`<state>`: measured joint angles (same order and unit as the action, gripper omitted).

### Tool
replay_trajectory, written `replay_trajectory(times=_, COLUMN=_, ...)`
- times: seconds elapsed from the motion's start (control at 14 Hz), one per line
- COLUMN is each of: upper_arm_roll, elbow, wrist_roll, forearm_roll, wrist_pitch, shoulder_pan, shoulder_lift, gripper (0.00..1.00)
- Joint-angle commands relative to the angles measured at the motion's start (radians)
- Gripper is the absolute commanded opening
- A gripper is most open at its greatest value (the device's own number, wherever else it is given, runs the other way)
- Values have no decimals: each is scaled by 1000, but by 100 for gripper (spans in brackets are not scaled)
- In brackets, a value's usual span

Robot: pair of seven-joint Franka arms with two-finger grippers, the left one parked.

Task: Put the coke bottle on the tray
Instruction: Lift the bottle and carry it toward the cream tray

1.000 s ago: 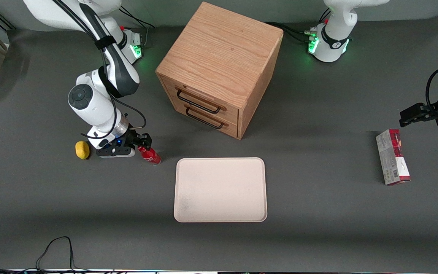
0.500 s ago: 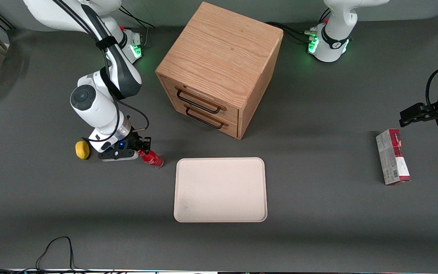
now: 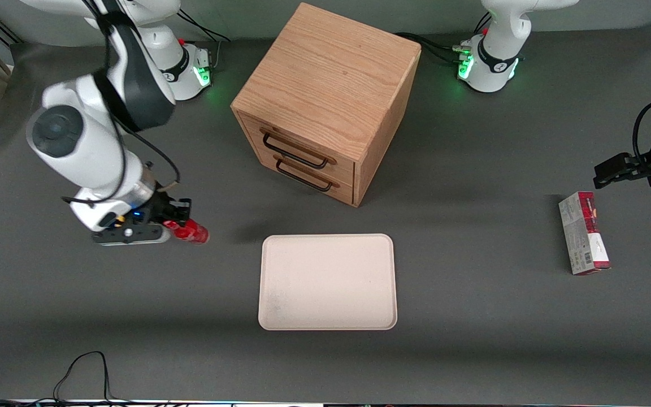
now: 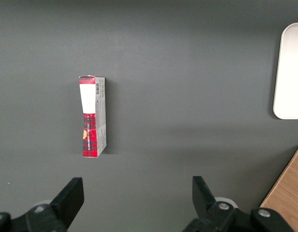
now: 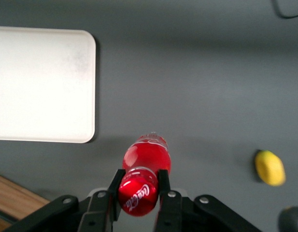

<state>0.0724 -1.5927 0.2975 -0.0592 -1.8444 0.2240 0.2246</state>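
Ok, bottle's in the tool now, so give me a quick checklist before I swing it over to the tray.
1. Grip: the tool is shut on the coke bottle, a finger on each side. Ok.
2. Lift: the coke bottle hangs in the air off the table. Ok.
3. Landing spot: the tray has nothing on it. Ok.
4. Path: only bare table lies between bottle and tray; the drawer cabinet stands farther from the front camera than that line. Ok.
5. Lemon: lies on the table apart from the bottle, away from the tray. Ok.
6. Grip firmness: cannot tell.
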Motion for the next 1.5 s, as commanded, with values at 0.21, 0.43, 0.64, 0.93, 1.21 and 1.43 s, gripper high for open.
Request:
replay_trajectory(times=0.21, upper_arm_roll=41, elbow=413, wrist_roll=121, forearm_roll=9, wrist_pitch=195, shoulder_pan=-5, shoulder_lift=185, gripper=0)
replay_trajectory(times=0.43, upper_arm_roll=66, elbow=653, wrist_roll=259, forearm_roll=1, wrist_pitch=197, shoulder_pan=56, shoulder_lift=370, gripper=0)
replay_trajectory(times=0.64, upper_arm_roll=93, elbow=757, wrist_roll=287, forearm_roll=-8, wrist_pitch=163, shoulder_pan=69, shoulder_lift=513, gripper=0)
replay_trajectory(times=0.93, upper_arm_roll=95, elbow=755, wrist_roll=321, forearm_roll=-50, wrist_pitch=32, shoulder_pan=95, shoulder_lift=594, gripper=0)
replay_trajectory(times=1.21, upper_arm_roll=98, elbow=749, wrist_roll=345, forearm_roll=-105, wrist_pitch=-93, shoulder_pan=112, shoulder_lift=686, gripper=0)
replay_trajectory(times=1.43, upper_arm_roll=96, elbow=743, wrist_roll=344, forearm_roll=-154, wrist_pitch=-134, shoulder_pan=118, shoulder_lift=742, gripper=0)
